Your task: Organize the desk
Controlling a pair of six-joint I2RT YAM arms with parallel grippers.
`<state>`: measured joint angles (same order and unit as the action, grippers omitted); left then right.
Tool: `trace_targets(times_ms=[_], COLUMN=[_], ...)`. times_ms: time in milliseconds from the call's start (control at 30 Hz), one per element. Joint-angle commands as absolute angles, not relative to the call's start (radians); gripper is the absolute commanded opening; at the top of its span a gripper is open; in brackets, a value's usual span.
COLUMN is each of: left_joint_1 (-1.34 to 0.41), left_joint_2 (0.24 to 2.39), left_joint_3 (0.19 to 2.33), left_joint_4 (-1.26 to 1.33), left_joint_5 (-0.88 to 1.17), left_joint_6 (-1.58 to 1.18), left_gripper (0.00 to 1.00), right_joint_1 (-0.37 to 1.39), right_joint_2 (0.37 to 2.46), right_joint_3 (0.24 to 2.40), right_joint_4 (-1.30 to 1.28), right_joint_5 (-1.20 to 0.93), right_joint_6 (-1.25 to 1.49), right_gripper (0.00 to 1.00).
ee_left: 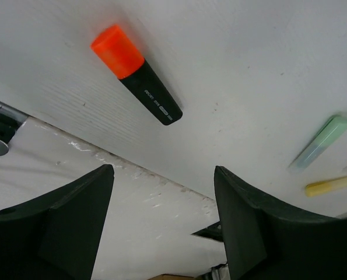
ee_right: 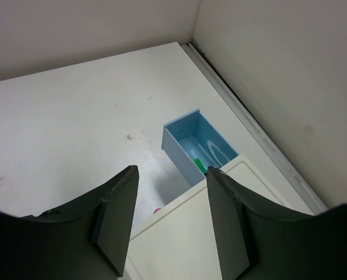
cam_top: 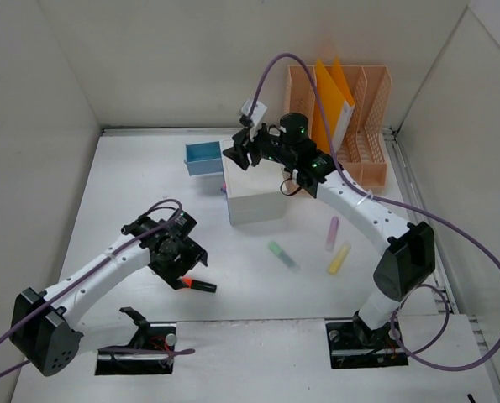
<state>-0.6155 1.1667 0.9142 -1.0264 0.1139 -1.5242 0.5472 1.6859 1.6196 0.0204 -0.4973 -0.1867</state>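
Across the whole scene lies the desk (cam_top: 107, 193), a flat white worktop walled in white on its left, far and right sides, with both arm bases bolted at its near edge. Toward the near-left corner, the left gripper (ee_left: 161, 175) hangs over the surface with its jaws spread wide and nothing between them. An orange-capped black highlighter (ee_left: 135, 73) lies flat on the worktop just beyond its fingertips, not touching them. Further in, near the middle of the far edge, a small open blue box (cam_top: 204, 156) holds a green item that is too small to identify. Just beside it, toward the centre, stands a closed white box (cam_top: 256, 197). The right gripper (ee_right: 172, 172) is raised over the far-left corner of that white box, jaws parted and empty, and it looks down on the blue box. Right of centre, three highlighters lie loose and apart from one another on the bare worktop: a green one (cam_top: 281, 254), a pink one (cam_top: 332, 232), and a yellow one (cam_top: 339, 258) nearest the near edge. At the far-right corner a peach file rack (cam_top: 376, 126) stands against the wall, with orange folders (cam_top: 329, 92) upright in its left slots.
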Motion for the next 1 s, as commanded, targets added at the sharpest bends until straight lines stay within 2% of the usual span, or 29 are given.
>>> trace_targets(times_ms=[0,200,500,633,867,967], left_joint_1=[-0.627,-0.627,-0.6,-0.566,-0.557,-0.546], left_joint_2=[1.149,1.17,1.281,1.31,1.307,1.315], left_joint_3=[0.928,0.801,0.723,0.681,0.628,0.591], left_joint_4=[-1.099,-0.916,-0.747,-0.695,-0.674,-0.609], left_joint_5=[0.032,0.061,0.014,0.046,0.069,0.089], left_joint_6=[-1.751,-1.832,-1.833,-1.832,-1.847,-1.841], left_gripper=[0.65,0.65,0.59,0.49,0.43,0.31], right_joint_1=[0.512,0.473,0.459,0.457,0.443,0.442], right_joint_2=[1.617,1.562,1.48,1.463,1.442,1.44], right_joint_3=[1.549,1.468,1.393,1.379,1.355,1.351], right_joint_4=[0.149,0.16,0.178,0.179,0.169,0.161], right_joint_5=[-0.545,-0.572,-0.627,-0.638,-0.62,-0.617], right_joint_6=[-0.117,-0.077,-0.06,-0.049,-0.051,-0.051], right_gripper=[0.48,0.48,0.48,0.48,0.48,0.48])
